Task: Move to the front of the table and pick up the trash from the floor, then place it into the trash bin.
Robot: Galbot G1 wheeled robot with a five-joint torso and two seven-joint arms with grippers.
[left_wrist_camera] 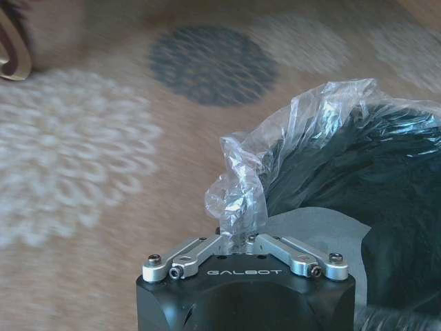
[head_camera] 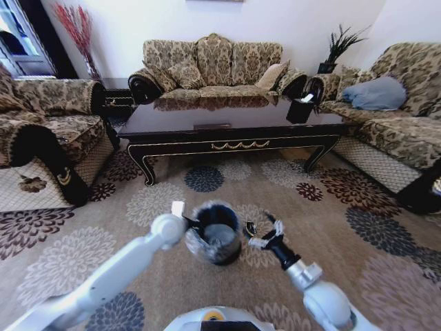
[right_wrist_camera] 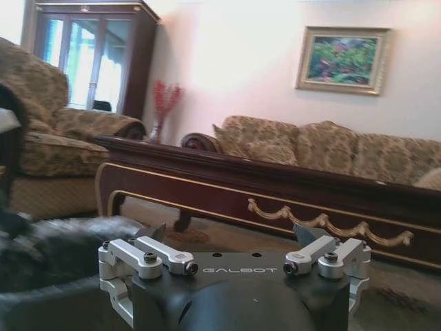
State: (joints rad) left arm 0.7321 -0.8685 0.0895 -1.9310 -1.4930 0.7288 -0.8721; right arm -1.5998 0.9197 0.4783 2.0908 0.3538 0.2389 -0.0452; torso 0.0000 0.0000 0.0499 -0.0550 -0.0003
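1. Sofas ringed the scene in my head view: one (head_camera: 213, 65) at upper centre behind the table (head_camera: 227, 117), an armchair (head_camera: 48, 131) at the left edge, another sofa (head_camera: 396, 110) at the right with a blue-grey cushion (head_camera: 375, 93) on it.
2. On the table's right end stood a black boxy holder (head_camera: 300, 109) with white tissue; a potted plant (head_camera: 337, 48) sat behind it, red dried stems (head_camera: 76, 31) at upper left.
3. Nothing stood between the table and the trash bin (head_camera: 215, 234), which sat on the carpet at lower centre, between my two arms.
4. My left gripper (head_camera: 185, 222) touched the bin's left rim; in the left wrist view its fingers were pressed together on a fold of the clear bag liner (left_wrist_camera: 238, 193).
5. My right gripper (head_camera: 262, 231) hovered just right of the bin with its fingers (right_wrist_camera: 306, 238) spread, nothing between them.
6. I could not pick out any litter on the floor.
7. Floor covering was a beige carpet (head_camera: 331, 227) with dark and pale flower medallions; walls were plain white, with a framed painting (right_wrist_camera: 342, 60) and a glass-door cabinet (right_wrist_camera: 89, 58) in the right wrist view.
8. "GALBOT" was printed on both gripper bodies.
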